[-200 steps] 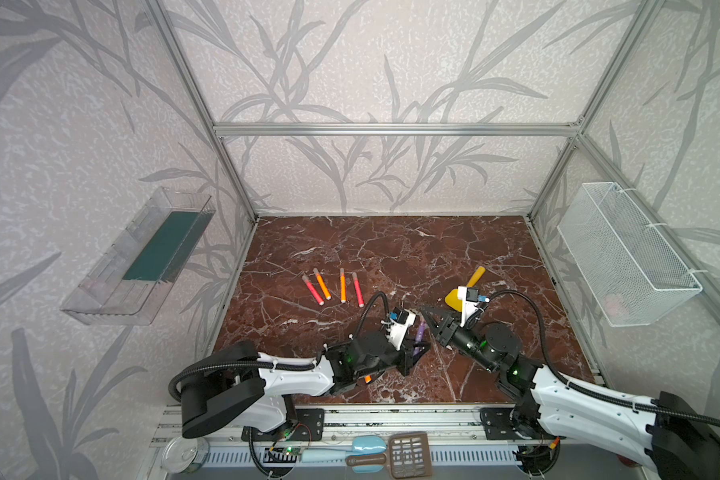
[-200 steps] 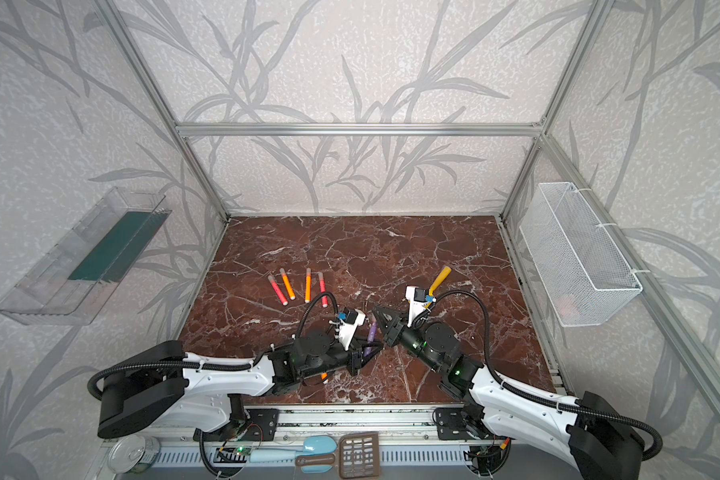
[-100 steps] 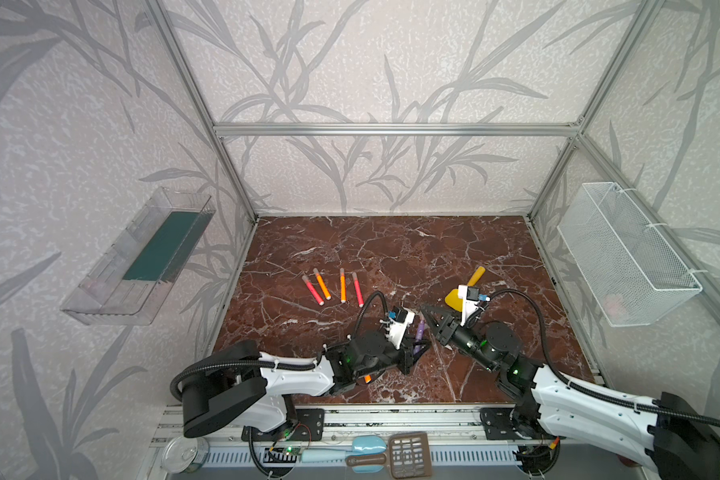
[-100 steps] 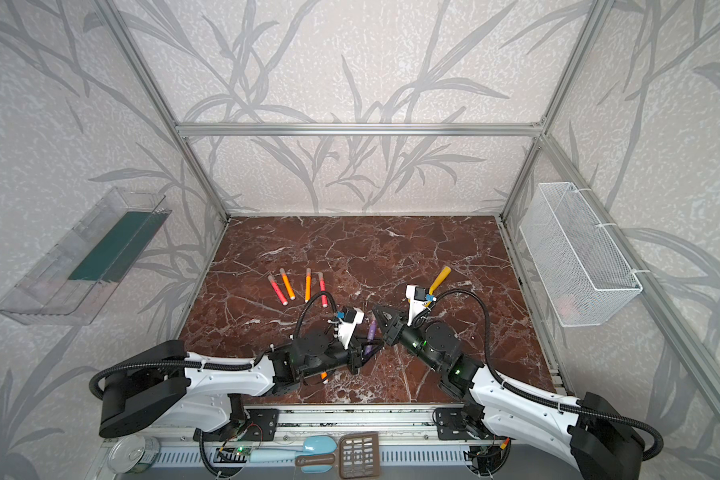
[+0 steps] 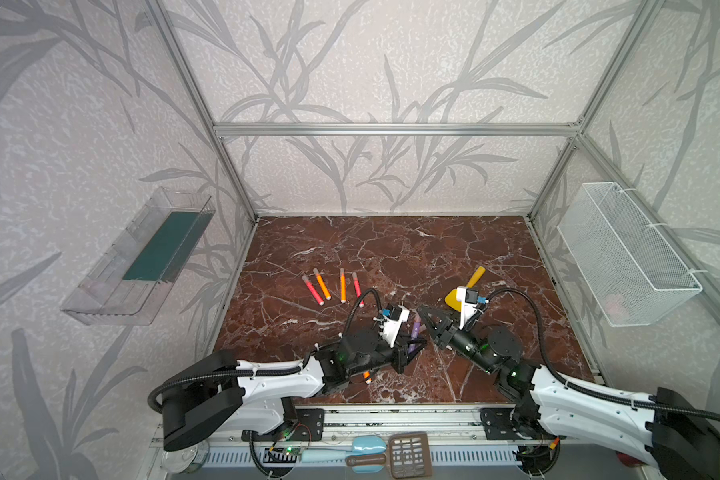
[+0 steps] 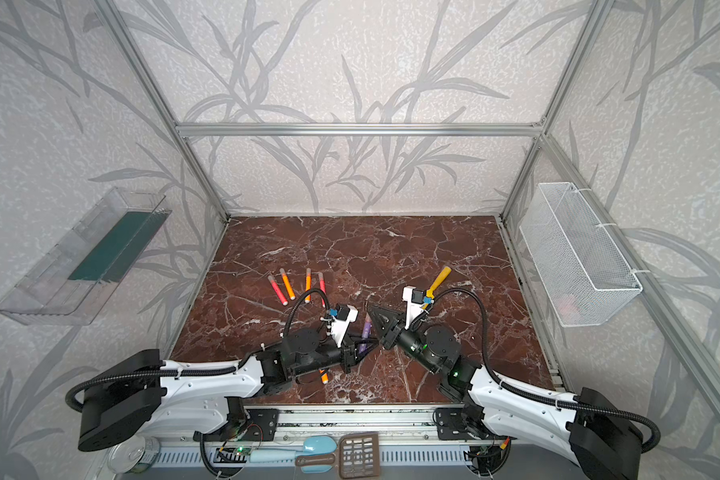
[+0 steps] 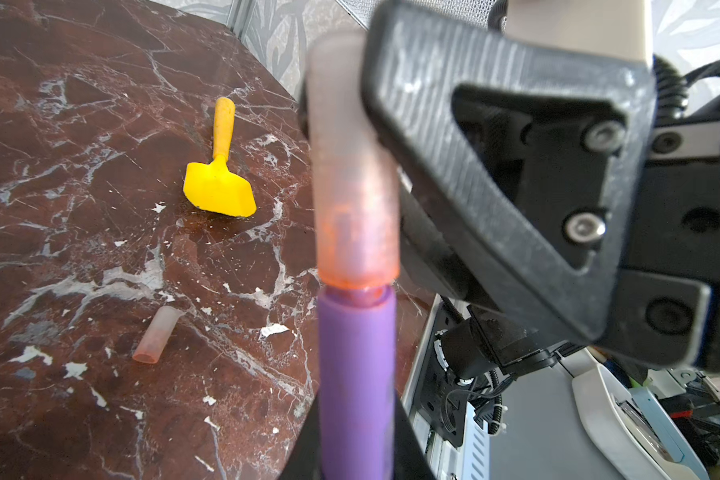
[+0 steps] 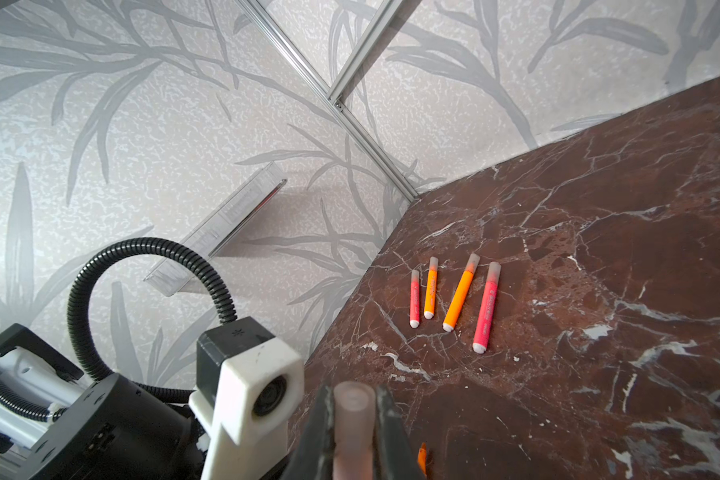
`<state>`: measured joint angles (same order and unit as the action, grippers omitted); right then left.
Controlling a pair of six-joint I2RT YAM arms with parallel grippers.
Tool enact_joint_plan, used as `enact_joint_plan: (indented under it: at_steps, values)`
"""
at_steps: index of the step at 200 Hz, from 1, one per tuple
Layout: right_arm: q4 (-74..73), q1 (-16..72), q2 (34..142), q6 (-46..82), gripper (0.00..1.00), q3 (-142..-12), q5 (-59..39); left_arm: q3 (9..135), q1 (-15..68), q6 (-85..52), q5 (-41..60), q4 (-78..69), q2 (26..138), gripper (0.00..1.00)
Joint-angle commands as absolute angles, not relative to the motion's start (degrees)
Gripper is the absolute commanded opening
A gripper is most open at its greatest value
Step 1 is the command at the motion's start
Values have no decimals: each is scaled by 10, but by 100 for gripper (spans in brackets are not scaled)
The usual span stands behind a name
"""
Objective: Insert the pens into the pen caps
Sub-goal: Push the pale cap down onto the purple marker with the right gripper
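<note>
Tools meet at lower centre of both top views: left tool clenches the purple pen, right tool pinches the cap sitting over its tip; four pens lie up-left on the table.

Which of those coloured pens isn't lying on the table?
The purple pen: the left tool holds it in the air, with a pale cap in the right tool over its tip. The orange and red-pink pens lie flat on the marble table.

faint print along the red-pink pen is too small to read.
</note>
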<state>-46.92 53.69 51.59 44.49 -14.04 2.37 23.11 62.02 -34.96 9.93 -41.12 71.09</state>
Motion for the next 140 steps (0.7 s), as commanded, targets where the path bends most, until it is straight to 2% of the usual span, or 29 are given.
enact_joint_plan:
  at_steps: [1,30,88,140]
  values:
    - [-442,545,529,438,13,-123,-5,242,606,-349,81,-475,683,0]
    - [-400,545,516,428,30,-131,13,236,605,-347,84,-476,682,0]
    - [-333,544,418,399,39,-122,56,229,605,-334,80,-463,691,0]
    - [-296,543,358,368,55,-138,74,256,622,-267,64,-386,737,0]
